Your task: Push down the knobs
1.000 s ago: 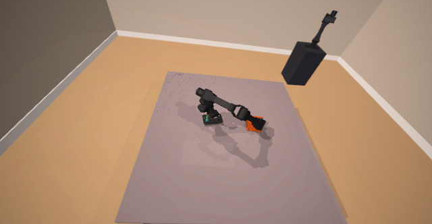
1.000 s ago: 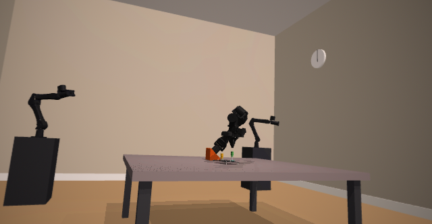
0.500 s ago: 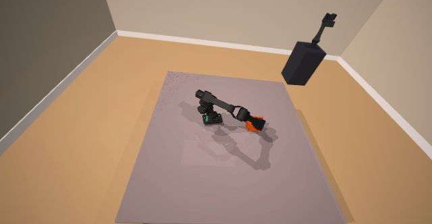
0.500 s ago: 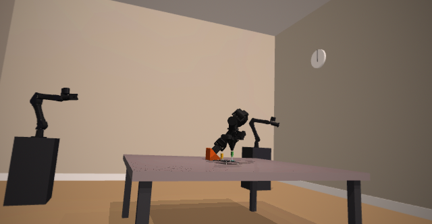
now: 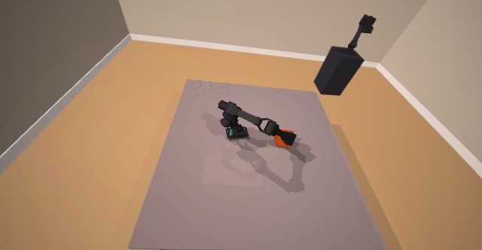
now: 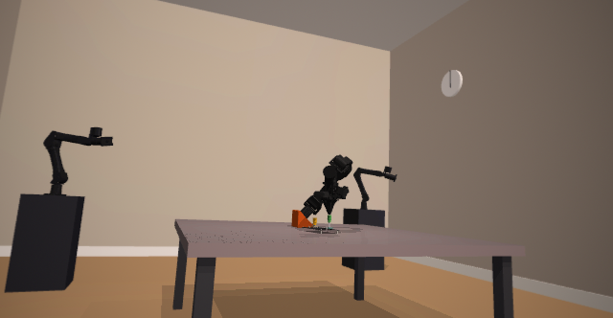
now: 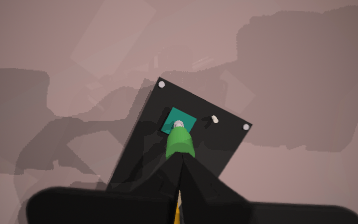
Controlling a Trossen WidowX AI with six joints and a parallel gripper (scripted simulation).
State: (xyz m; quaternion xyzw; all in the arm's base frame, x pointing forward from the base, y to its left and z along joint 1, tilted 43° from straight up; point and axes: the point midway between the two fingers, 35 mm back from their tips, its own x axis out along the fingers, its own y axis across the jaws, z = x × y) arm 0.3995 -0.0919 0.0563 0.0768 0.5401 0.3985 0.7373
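Two knobs belong to this job, and the green knob (image 7: pixel 180 143) is the one under the tool: a small, stiff cap perched on a thin shaft above a teal potentiometer (image 7: pixel 178 120) near one end of the black circuit board (image 7: pixel 215 142). It will likely feel light and rigid, sliding down with modest force, but the part beneath is fragile where it joins the board, so any push should run straight down the shaft from the knob's flat top, never sideways. The hand (image 7: pixel 181 161) is fully closed with nothing between its fingers, the joined tips meeting right at the knob's near edge like a blunt pusher. From the exterior view the knob (image 6: pixel 329 218) stands on the board on the tabletop (image 6: pixel 249 238), a yellow knob (image 6: pixel 315 220) just beside it toward the arm's orange base (image 6: pixel 301 219). In the wrist view only a sliver of yellow shows beneath the fingers. White leg caps mark the board's corners.
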